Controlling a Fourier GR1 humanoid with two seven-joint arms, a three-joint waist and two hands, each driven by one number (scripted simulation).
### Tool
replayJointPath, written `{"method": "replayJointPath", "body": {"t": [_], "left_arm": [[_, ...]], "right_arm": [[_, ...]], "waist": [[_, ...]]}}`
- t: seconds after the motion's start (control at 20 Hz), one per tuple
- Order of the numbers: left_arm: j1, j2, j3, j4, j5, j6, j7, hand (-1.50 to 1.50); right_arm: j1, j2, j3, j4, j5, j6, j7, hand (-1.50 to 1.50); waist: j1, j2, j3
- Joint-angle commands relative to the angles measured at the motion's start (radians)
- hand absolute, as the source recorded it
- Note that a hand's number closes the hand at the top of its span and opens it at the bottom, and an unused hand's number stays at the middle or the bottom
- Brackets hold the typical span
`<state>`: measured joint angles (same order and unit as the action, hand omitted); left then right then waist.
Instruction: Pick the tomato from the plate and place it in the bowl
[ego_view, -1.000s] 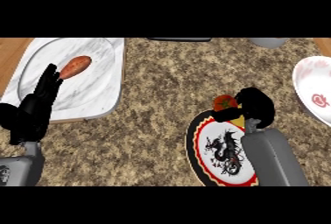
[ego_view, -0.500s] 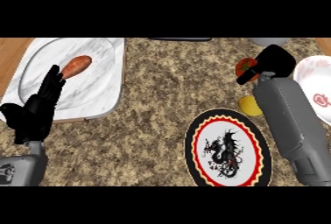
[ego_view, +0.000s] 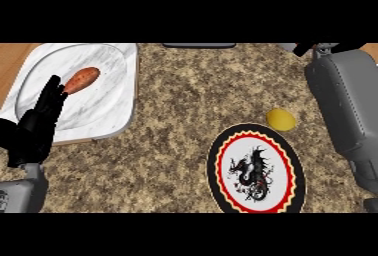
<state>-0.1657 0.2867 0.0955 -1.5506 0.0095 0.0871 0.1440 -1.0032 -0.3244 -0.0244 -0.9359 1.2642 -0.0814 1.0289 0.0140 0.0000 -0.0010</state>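
While the right robot hand (ego_view: 310, 48) sits mostly out of frame beyond the round black dragon-print plate (ego_view: 255, 169), closure indeterminable, presumably carrying toward the bowl; left robot hand (ego_view: 40, 122) rests with fingers straight, far left.

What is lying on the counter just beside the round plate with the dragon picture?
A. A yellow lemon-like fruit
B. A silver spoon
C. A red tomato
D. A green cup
A. A small yellow fruit lies on the speckled counter just past the upper right rim of the dragon plate, apart from it; no tomato shows there.
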Motion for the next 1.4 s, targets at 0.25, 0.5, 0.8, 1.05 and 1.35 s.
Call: {"method": "replayJointPath", "body": {"t": [0.25,0.5,0.8,1.05,1.35], "left_arm": [[0.041,-0.001,0.03,0.027,0.013,-0.031,-0.046,0.0],[0.016,-0.025,0.002,0.006,-0.024,-0.001,-0.004,0.0],[0.006,-0.033,0.016,0.046,-0.007,-0.028,-0.065,0.0],[0.07,-0.027,0.023,0.008,-0.005,-0.052,-0.073,0.0],[-0.006,-0.013,0.03,0.002,-0.016,-0.033,-0.014,0.0]], "right_arm": [[0.073,-0.09,-0.118,-0.116,-0.027,-0.034,0.004,1.5],[0.106,-0.162,-0.223,-0.051,-0.12,-0.133,-0.151,1.5],[0.135,-0.244,-0.326,0.188,-0.195,-0.304,-0.356,1.5],[0.19,-0.285,-0.384,0.318,-0.26,-0.414,-0.53,1.5],[0.192,-0.352,-0.395,0.524,-0.238,-0.233,-0.421,1.5]], "waist": [[-0.016,-0.002,0.001],[-0.014,0.001,0.001],[0.003,0.008,0.002],[0.008,0.009,0.002],[0.015,0.014,0.003]]}}
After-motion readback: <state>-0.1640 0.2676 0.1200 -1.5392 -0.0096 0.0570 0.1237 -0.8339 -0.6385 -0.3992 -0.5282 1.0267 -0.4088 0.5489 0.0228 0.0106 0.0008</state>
